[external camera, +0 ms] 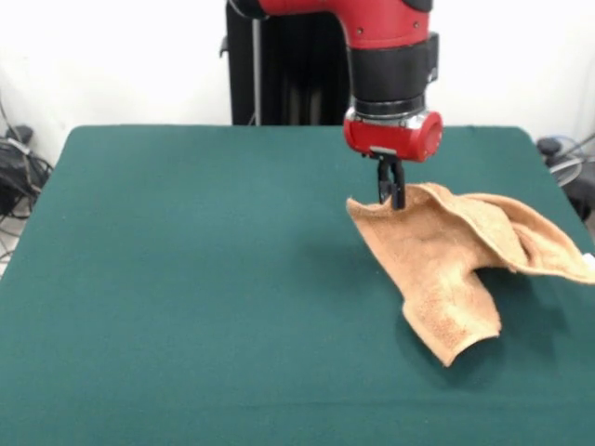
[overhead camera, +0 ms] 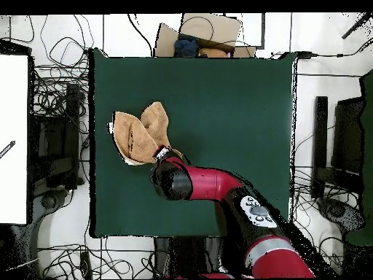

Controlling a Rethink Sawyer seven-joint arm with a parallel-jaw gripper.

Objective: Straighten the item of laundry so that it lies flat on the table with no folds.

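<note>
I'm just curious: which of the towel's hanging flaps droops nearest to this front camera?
The shorter rounded flap of the orange-tan terry towel, hanging toward the camera; the other stretches sideways toward the table's edge.

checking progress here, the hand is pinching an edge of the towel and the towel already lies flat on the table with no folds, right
Not flat. The front view shows the hand pinching an edge of the towel, but the towel is lifted there and bunched in folds on the table.

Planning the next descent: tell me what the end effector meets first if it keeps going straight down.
The end effector points down at the towel, at its raised upper edge, so cloth comes first and the table lies beneath it.
</note>
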